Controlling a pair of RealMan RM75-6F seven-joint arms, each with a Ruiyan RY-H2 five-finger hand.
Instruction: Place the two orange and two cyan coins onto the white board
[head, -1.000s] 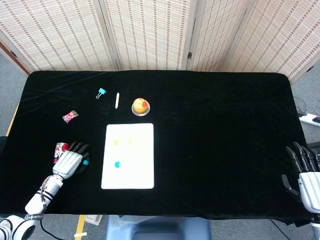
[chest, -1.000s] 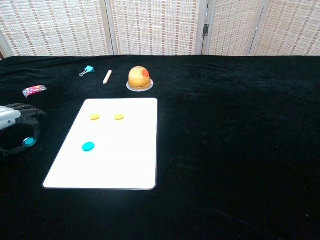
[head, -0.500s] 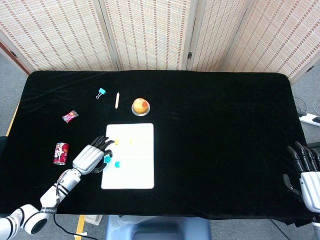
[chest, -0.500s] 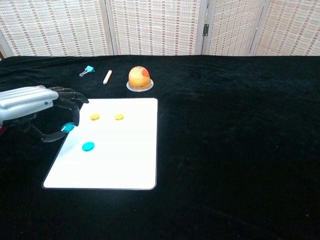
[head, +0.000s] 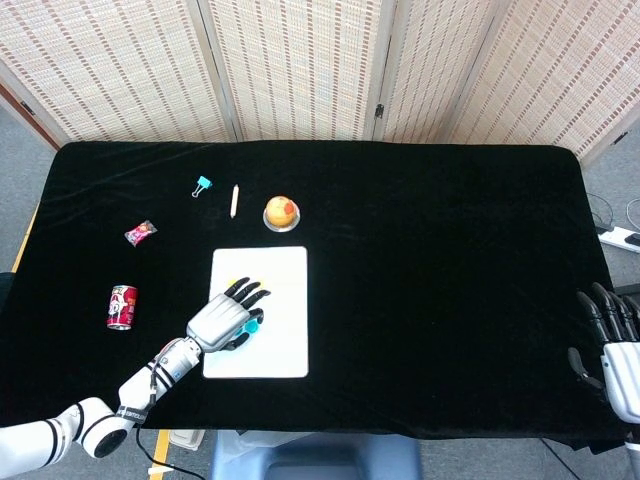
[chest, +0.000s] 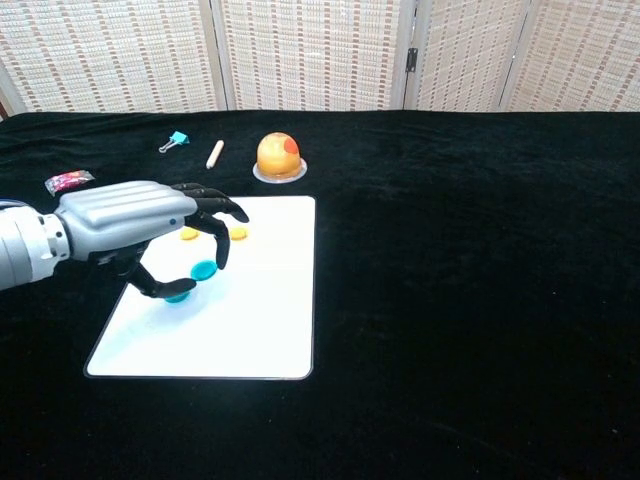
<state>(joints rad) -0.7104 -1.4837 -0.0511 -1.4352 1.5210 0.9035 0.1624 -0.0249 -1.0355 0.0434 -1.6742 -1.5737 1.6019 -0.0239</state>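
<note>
Currently your left hand (chest: 150, 225) pinches a cyan coin (chest: 204, 270) above the white board (chest: 250, 320); your right hand (head: 612, 345) rests with fingers spread.

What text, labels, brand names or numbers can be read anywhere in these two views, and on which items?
None can be read.
Red can: white markings on its side, too small and blurred to read.
Candy wrapper: printed pattern, no legible letters.
White board, cyan coin held by the left robot hand, orange coins: no writing visible.
</note>
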